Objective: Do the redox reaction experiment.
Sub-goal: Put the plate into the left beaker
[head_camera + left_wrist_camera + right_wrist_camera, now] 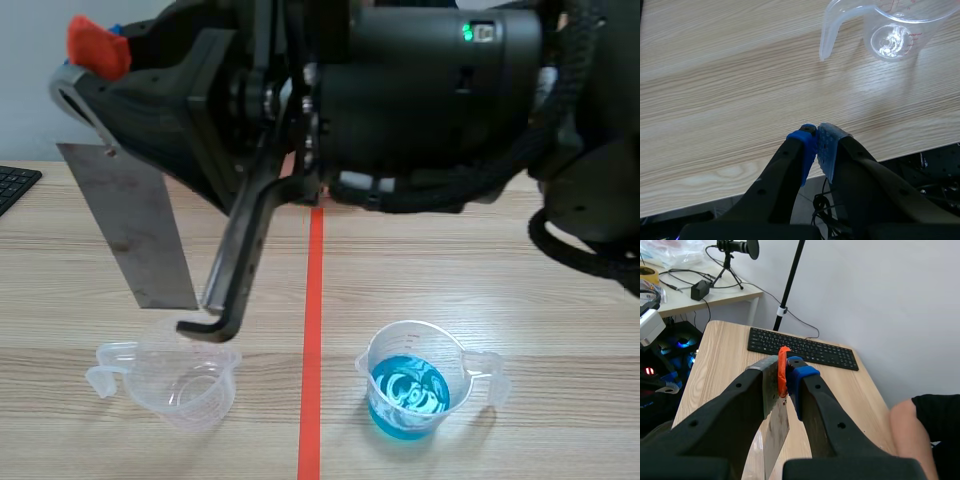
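Observation:
A grey metal sheet (140,230) with orange tape at its top hangs upright from my right gripper (92,52), which is shut on its upper end. The right arm is raised and spans the scene view. The sheet's lower edge is just above and behind an empty clear measuring cup (185,385). A second clear cup (408,392) holds blue liquid, right of the red tape line. In the right wrist view the sheet (775,432) hangs down between the pads of the right gripper (782,371). My left gripper (816,145) is shut on nothing over the table's near edge, with the empty cup (892,35) ahead of it.
A black keyboard (802,349) lies at the table's far left end, with its corner (15,185) showing in the scene view. A person's arm (912,432) in a black sleeve rests beside the table. A black hooked bar (235,265) hangs from the right arm near the empty cup.

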